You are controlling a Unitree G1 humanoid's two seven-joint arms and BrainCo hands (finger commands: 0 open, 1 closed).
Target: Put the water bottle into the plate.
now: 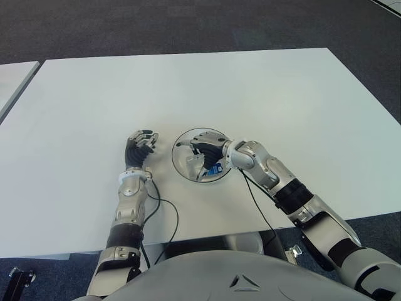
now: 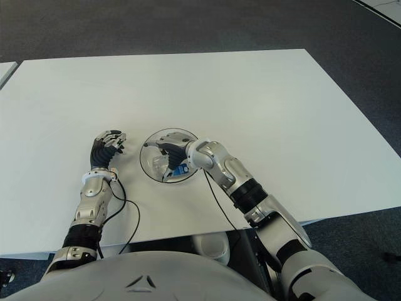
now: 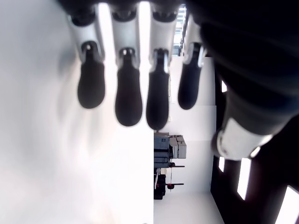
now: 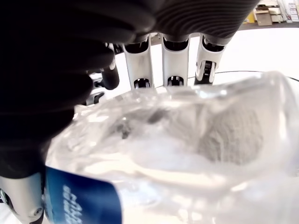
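Now the right robot hand [image 1: 203, 152] releases the water bottle [image 1: 202, 166] in the plate [image 1: 183, 164].

Clear bottle, blue label, white table

Under the black-and-silver right hand [image 1: 203, 152], the clear water bottle [image 4: 187, 154] bears a blue label [image 4: 81, 198]; glass plate [image 1: 183, 164], white table [image 1: 188, 94].

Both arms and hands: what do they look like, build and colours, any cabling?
Both arms are silver-grey segmented shells with black joint bands. The left hand and right hand have black ribbed palms, silvery-white finger links and black rubbery fingertips. A thin black cable loops loosely beside each forearm, over the white table. No sleeves or readable markings show.
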